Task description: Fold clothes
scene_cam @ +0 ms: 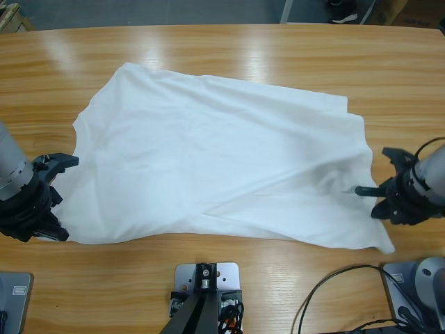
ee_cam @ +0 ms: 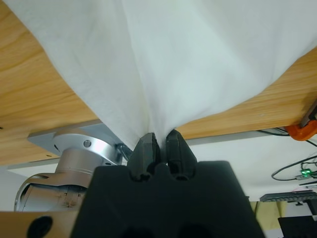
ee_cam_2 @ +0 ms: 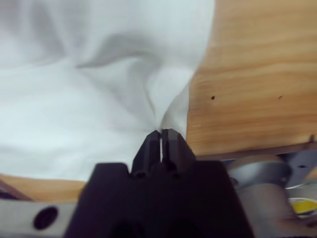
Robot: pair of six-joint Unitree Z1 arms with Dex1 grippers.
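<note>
One white shirt (scene_cam: 215, 167) lies spread across the middle of the long wooden table (scene_cam: 208, 49), and it is the only garment on it. Its long axis runs along the table's length, left to right in the high view, tipped a little so the left end sits farther up the table and the right end closer to the near edge. The cloth is plain, soft and thin, with no lettering or buttons on the side facing up. It lies mostly flat but rumpled, with shallow creases fanning across it and one sharper fold line running from the lower middle up towards the right. Which end is collar and which is hem I cannot tell.

At the left end, the left gripper (scene_cam: 43, 202) is at the shirt's near left corner. In the left wrist view the left gripper (ee_cam: 159, 144) has its two black jaws pressed together on a pinch of the white fabric (ee_cam: 163, 64), which fans out from the tips in taut pleats over the wood grain.

Two arms are at work, one at each end of the shirt.

At the right end, the right gripper (scene_cam: 361, 190) sits at the shirt's right edge, low on that side. The right wrist view shows the right gripper (ee_cam_2: 161, 136) with jaws closed tight on a gathered bit of cloth (ee_cam_2: 99, 99), the shirt puckering into soft folds just beyond the tips, with bare table beside it.
</note>
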